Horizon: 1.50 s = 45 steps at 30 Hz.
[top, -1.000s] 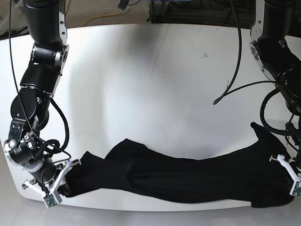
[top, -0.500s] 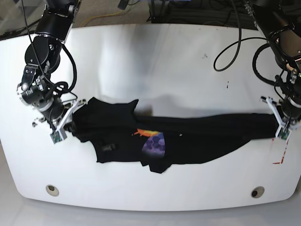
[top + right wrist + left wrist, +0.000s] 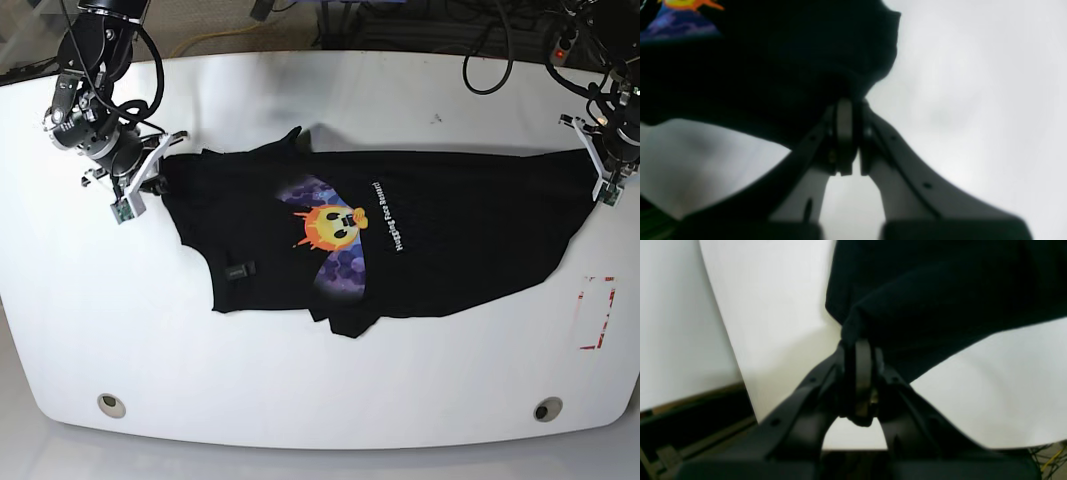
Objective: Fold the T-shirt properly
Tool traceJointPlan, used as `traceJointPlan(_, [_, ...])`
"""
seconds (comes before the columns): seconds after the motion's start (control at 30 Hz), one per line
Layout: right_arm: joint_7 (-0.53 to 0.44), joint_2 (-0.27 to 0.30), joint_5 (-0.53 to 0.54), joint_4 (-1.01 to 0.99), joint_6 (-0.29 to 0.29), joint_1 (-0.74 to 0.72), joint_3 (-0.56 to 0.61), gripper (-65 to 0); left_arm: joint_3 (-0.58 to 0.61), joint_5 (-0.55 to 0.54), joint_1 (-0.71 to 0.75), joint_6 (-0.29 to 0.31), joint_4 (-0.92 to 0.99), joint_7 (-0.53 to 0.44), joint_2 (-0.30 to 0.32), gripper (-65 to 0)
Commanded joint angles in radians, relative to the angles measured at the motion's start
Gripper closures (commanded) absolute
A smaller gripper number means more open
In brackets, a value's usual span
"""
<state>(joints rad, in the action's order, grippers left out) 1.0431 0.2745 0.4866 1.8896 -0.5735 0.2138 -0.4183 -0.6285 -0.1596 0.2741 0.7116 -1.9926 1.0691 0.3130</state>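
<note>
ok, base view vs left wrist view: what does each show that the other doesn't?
Base only: the whole black cloth T-shirt spread on the white table, its orange sun graphic and white lettering face up, and the right gripper pinching the opposite edge. Left wrist only: a close look at the jaws shut on a bunched fold. Both: the left gripper gripping the black cloth.

The T-shirt [image 3: 430, 240] is lying spread on the counter [image 3: 300, 380], stretching between the right fingers [image 3: 150, 172] and the left fingers [image 3: 593, 170].
</note>
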Motion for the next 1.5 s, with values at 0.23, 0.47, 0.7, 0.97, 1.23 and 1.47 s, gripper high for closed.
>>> traceJointPlan(0.23, [-0.022, 0.022, 0.014, 0.017, 0.011, -0.066, -0.011, 0.0, -0.026, 0.035, -0.114, -0.014, -0.015, -0.003, -0.036, 0.0])
traceJointPlan(0.47, [-0.022, 0.029, -0.012, -0.042, 0.011, -0.248, -0.001, 0.0, 0.074, 0.039, -0.33, -0.014, -0.012, -0.003, -0.074, 0.0])
traceJointPlan(0.7, [-0.022, 0.033, -0.076, -0.137, 0.005, -0.497, 0.032, 0.0, 0.178, 0.039, -0.556, -0.014, 0.0, -0.003, -0.084, 0.0])
traceJointPlan(0.97, [-0.022, 0.122, -0.098, -0.221, 0.005, -0.775, 0.163, 0.0, 0.259, 0.039, -0.809, -0.037, 0.011, 0.001, -0.084, 0.0])
traceJointPlan(1.23, [-0.004, 0.211, -0.09, -0.253, 0.004, -1.031, 0.292, 0.0, 0.299, 0.039, -1.048, -0.037, 0.019, 0.001, 0.025, 0.0])
traceJointPlan(1.47, [0.055, 0.24, -0.088, -0.239, 0.0, -1.154, 0.322, 0.0, 0.353, 0.033, -1.163, -0.028, 0.051, 0.001, 0.077, 0.0])
